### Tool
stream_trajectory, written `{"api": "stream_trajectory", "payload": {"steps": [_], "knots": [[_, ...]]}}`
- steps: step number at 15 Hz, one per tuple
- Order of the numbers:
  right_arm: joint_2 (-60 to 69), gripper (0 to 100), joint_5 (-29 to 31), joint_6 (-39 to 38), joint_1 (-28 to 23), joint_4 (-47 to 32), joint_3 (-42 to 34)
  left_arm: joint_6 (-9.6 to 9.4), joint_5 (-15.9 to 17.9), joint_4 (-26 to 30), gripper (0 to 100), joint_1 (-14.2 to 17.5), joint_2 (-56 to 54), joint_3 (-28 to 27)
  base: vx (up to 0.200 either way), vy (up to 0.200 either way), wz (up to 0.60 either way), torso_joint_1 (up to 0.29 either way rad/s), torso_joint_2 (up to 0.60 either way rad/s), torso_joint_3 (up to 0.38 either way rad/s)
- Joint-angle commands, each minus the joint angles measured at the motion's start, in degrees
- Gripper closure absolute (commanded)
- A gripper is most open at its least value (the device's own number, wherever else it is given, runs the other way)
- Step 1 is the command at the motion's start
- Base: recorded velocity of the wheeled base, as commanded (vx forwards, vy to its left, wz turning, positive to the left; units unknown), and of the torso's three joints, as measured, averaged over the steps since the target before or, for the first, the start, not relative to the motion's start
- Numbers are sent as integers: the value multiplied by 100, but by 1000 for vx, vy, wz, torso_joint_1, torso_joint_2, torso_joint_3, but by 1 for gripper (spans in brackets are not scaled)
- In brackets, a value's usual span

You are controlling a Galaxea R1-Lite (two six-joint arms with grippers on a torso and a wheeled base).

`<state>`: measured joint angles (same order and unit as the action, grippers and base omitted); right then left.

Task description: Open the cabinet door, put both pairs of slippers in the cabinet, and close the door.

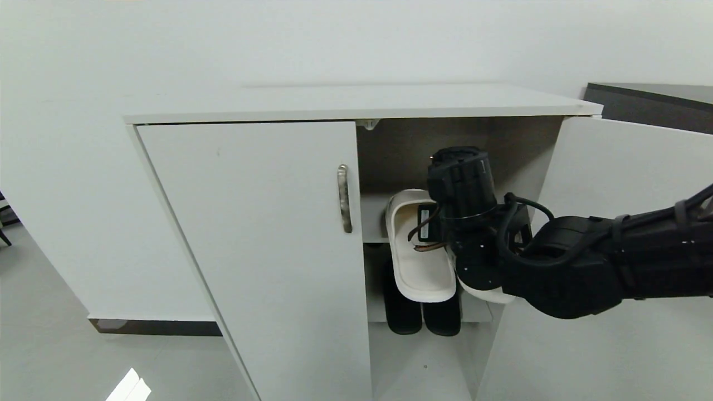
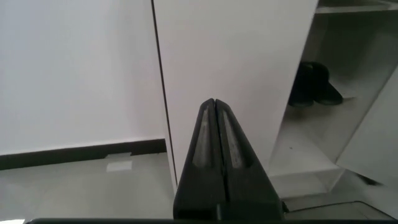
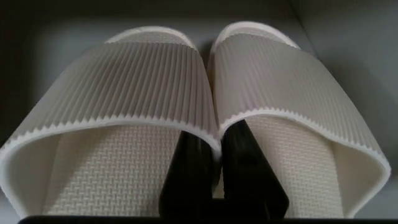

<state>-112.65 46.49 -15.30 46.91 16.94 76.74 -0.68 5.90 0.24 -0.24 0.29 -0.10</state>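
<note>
The white cabinet (image 1: pixel 356 103) has its left door (image 1: pixel 250 223) closed and its right door (image 1: pixel 613 167) swung open. My right gripper (image 3: pixel 219 155) is shut on the pair of white slippers (image 3: pixel 205 81), one finger under each ribbed strap, pinching the inner sides together. In the head view the white slippers (image 1: pixel 418 267) tilt toes-first toward the middle shelf (image 1: pixel 372 214), heels hanging out in front. A black pair of slippers (image 1: pixel 423 317) stands on the lower shelf. My left gripper (image 2: pixel 214 102) is shut and empty, held low before the closed left door (image 2: pixel 230 56).
A metal handle (image 1: pixel 344 197) runs down the left door's inner edge. A dark counter (image 1: pixel 652 100) sits behind the open door on the right. Grey floor lies to the left of the cabinet, with a white slip (image 1: pixel 129 387) on it.
</note>
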Motion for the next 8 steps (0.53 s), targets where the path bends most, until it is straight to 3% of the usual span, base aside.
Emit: {"api": "stream_trajectory", "payload": {"steps": [1,3,8], "knots": [[-292,100,0,71,-173,2,263,-2,-1,2,100,-2,-3,1,200,0,0,-2,7,7],[-424,100,-35,124,-235,11,421,-2,-10,2,100,-2,-3,1,200,0,0,5,7,2],[-855,100,-53,247,-428,2,1115,-2,-10,2,100,-2,-3,1,0,0,0,0,0,0]]}}
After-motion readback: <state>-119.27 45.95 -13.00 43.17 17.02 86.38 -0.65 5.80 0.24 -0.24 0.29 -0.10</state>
